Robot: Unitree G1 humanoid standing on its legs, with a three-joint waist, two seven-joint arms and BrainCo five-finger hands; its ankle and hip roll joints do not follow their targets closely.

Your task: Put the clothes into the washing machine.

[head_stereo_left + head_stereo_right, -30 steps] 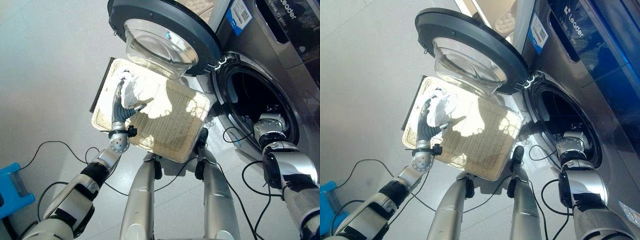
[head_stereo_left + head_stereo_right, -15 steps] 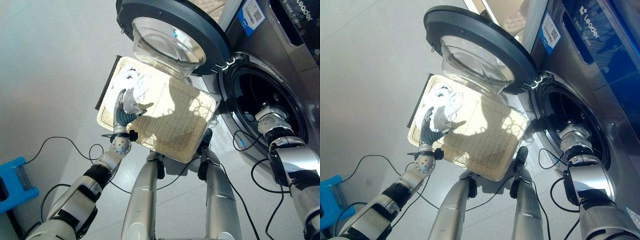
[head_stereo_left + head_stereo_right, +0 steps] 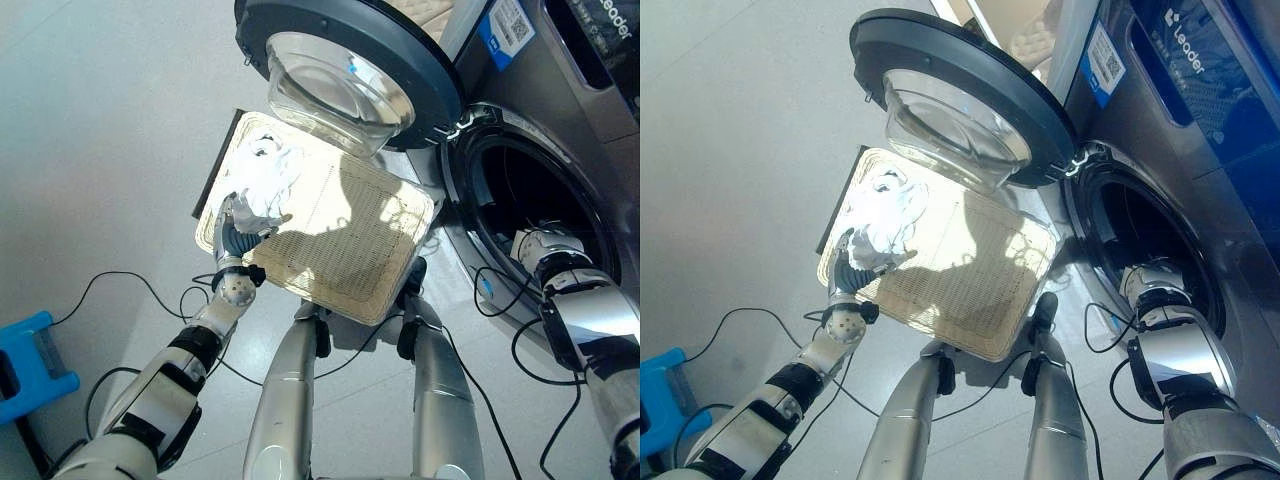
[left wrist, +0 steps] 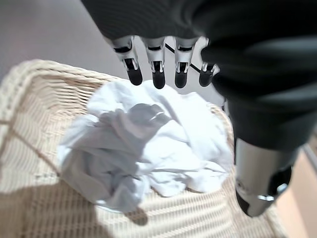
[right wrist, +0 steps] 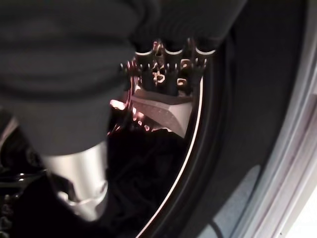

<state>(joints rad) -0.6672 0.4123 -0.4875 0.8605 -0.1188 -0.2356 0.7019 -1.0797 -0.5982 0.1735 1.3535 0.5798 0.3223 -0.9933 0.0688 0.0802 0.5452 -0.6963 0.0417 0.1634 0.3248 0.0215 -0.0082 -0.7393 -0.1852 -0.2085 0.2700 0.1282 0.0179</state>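
One white garment (image 4: 143, 148) (bunched) by the basket (image 3: 340, 250) rim, left hand (image 4: 163, 54) above.

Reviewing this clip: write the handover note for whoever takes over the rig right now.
Left hand: open, fingers straight over the white clothes, not gripping them.
Right hand: inside the washing machine opening; its fingers are open.
The clothes lie bunched at one end of the wicker tray on the floor, under the open door.
Done: door is open.
Left: grasp the clothes and put them in the drum.
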